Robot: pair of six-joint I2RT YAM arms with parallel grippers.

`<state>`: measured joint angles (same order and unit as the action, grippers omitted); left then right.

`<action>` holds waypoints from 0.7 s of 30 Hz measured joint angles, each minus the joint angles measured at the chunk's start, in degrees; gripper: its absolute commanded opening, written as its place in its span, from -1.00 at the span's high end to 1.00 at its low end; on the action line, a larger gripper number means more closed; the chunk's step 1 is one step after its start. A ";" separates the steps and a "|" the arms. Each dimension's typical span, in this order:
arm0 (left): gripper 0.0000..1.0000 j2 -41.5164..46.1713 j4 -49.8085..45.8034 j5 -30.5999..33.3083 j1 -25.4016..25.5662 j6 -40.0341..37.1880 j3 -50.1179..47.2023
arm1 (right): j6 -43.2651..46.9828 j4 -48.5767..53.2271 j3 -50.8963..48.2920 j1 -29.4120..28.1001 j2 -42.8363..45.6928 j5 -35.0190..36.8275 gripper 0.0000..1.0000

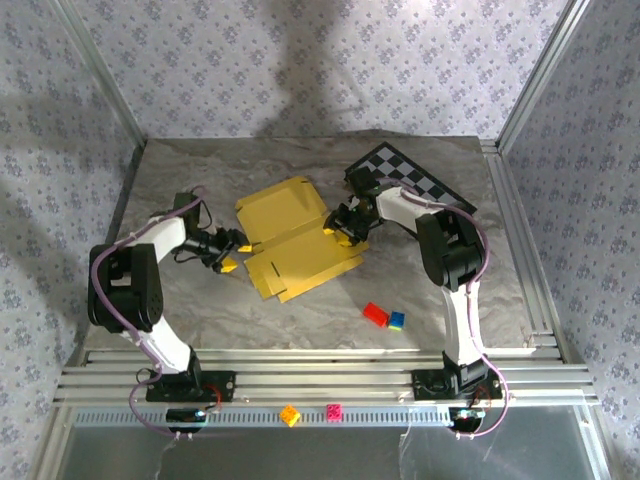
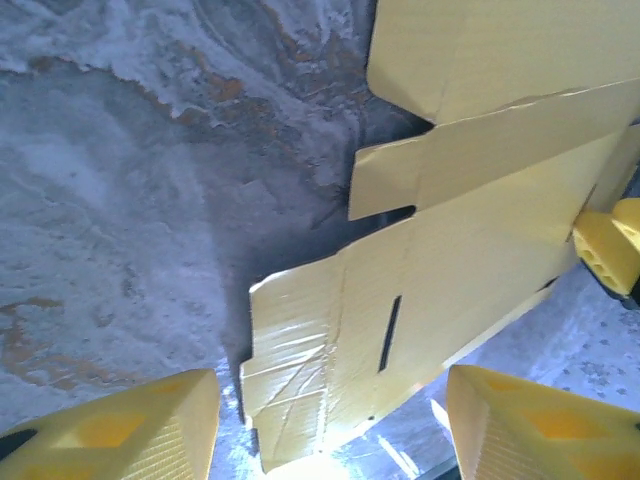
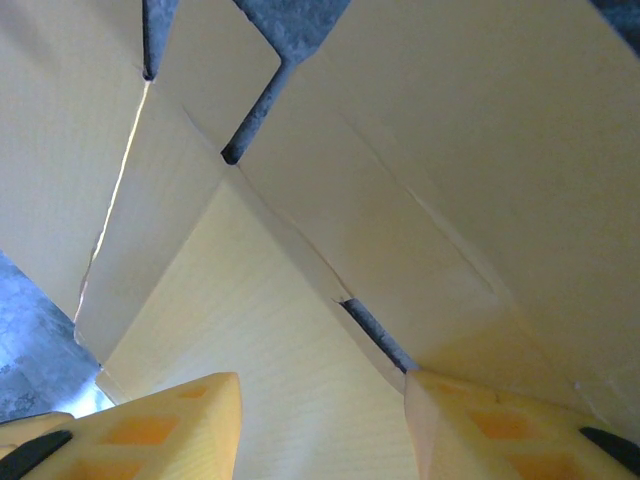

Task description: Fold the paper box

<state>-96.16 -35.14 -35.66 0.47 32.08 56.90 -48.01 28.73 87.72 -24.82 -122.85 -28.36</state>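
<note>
Both part open and holding nothing: left gripper (image 1: 236, 254) just off the left edge of the paper box (image 1: 295, 240), right gripper (image 1: 338, 232) over its right edge, creased panels close before its fingers (image 3: 150, 430). Lies mostly flat mid-table between the two, yellow face up.

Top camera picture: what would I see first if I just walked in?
The big yellow paper box grabs the eye first, spread open in the middle of the grey table. The left gripper sits at its left edge and the right gripper at its right edge, both with yellow fingers apart. A checkerboard mat lies at the far right, beyond the right gripper.
</note>
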 measured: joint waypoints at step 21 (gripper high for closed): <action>-0.22 -5.33 5.99 5.49 6.54 0.15 1.88 | 0.00 0.50 0.70 0.11 -0.59 -1.03 0.02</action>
<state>-101.49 -29.15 -30.17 7.01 32.23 58.78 -48.01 29.23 88.42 -24.71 -123.44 -29.39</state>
